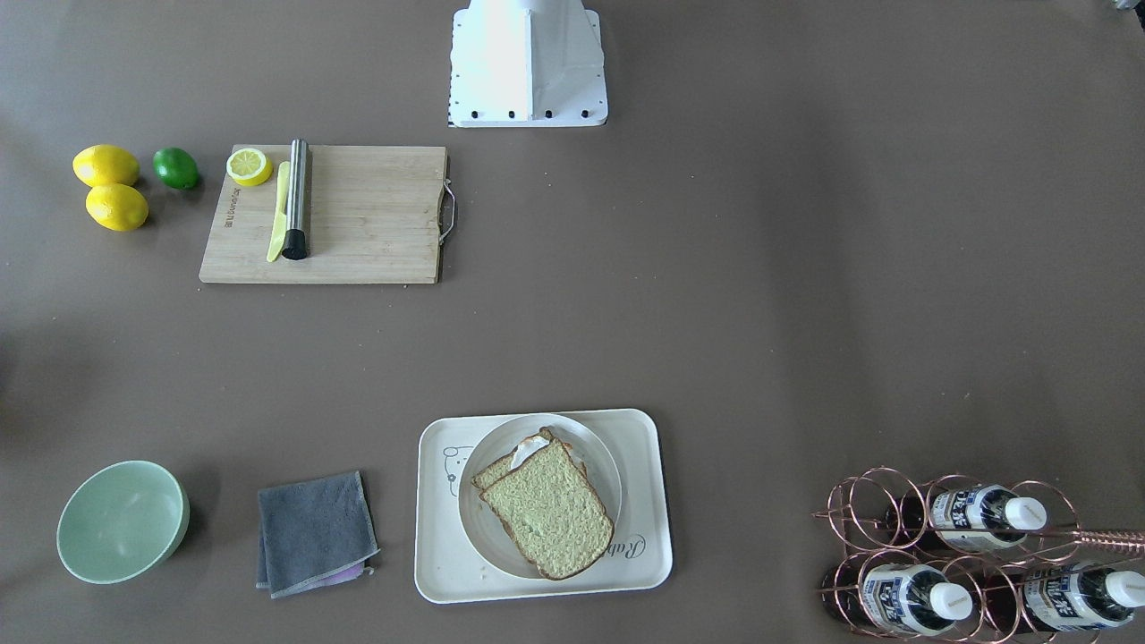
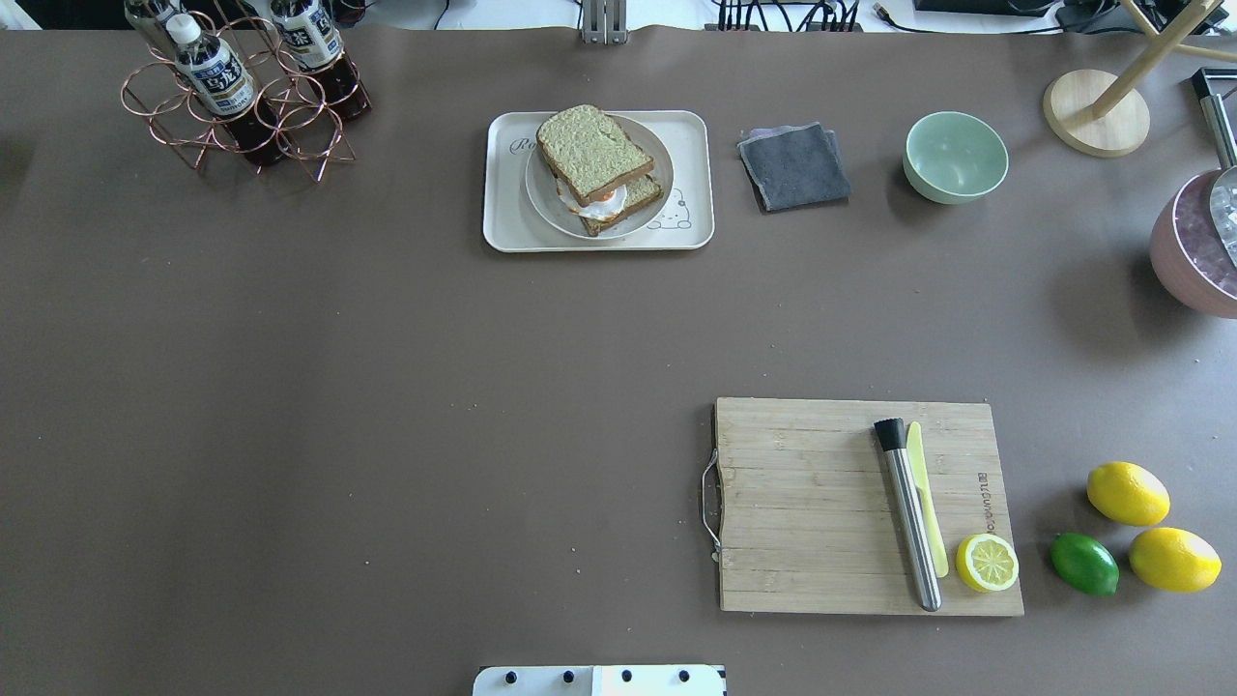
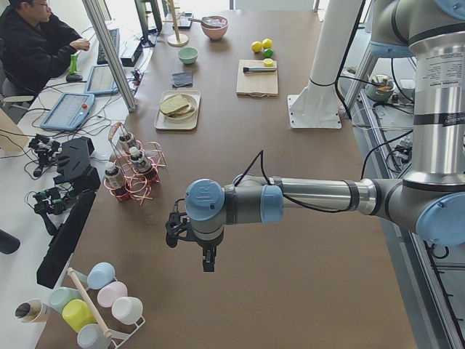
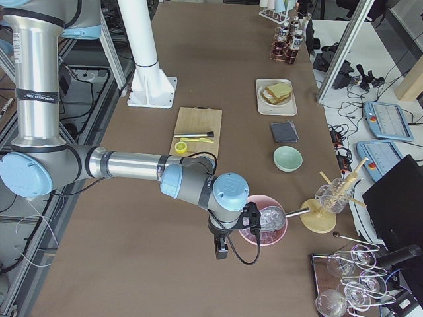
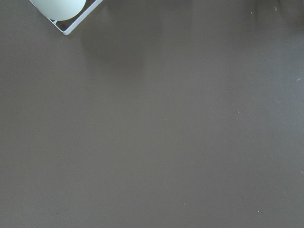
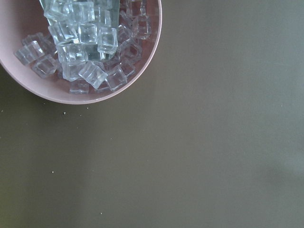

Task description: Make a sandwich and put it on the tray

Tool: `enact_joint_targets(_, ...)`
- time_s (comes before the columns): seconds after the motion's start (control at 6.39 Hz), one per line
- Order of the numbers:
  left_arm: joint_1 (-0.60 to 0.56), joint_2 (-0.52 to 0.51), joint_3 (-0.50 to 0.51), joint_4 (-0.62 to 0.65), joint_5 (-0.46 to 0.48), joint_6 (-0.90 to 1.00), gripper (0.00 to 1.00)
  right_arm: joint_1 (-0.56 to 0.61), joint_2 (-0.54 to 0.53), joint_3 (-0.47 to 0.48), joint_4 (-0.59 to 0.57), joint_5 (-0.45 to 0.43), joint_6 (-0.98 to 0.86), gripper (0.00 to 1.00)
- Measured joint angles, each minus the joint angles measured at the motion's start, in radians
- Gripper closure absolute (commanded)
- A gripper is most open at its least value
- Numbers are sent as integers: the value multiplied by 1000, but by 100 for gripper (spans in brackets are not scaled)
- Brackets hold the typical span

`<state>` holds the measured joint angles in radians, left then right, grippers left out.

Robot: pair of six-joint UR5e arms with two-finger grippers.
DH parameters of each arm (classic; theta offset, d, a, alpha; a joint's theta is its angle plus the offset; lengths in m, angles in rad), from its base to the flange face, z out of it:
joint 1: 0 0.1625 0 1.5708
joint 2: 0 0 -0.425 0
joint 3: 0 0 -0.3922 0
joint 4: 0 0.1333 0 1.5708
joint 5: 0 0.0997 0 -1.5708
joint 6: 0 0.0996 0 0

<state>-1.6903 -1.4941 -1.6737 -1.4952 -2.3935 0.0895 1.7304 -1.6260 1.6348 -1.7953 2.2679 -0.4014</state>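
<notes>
1. Handling first: the sandwich (image 1: 547,514) is being judged light, soft and squashy. A hard pinch is being ruled out, since the bread would likely get dented.
2. The egg (image 2: 604,203) is being guessed as the slippery bit, so the top slice (image 2: 589,150) could get slid off if the stack is being tilted.
3. Best hold, probably: it's being taken low across two opposite crust edges, so both slices are being caught together. Easier still, the plate (image 1: 595,447) rim or the tray (image 1: 646,465) edge is being gripped instead, as both look stiff.
4. Looks: two square, pale tan slices with dark brown crust are being shown stacked. The top one is skewed off the bottom slice (image 2: 638,193), with white egg and a bit of orange peeking out between them.
5. Where: it's being carried on the round white plate, which is sitting inside the cream tray with the bear drawing. That's on the desk (image 1: 716,313) side far from the robot, between the bottle rack (image 1: 948,555) and the grey cloth (image 1: 313,532). The job is being read as basically done.
6. The left fingers (image 3: 208,262) and right fingers (image 4: 221,249) are only being caught by the side cameras, over opposite ends of the desk and well apart from the tray. Spread or pressed together can't be told.
</notes>
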Motion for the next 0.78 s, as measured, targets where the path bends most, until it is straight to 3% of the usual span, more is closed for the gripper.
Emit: enact_joint_targets(0.78,5,10,27,-87,-2,-11,3,-1,14,-26,112,54,121,0)
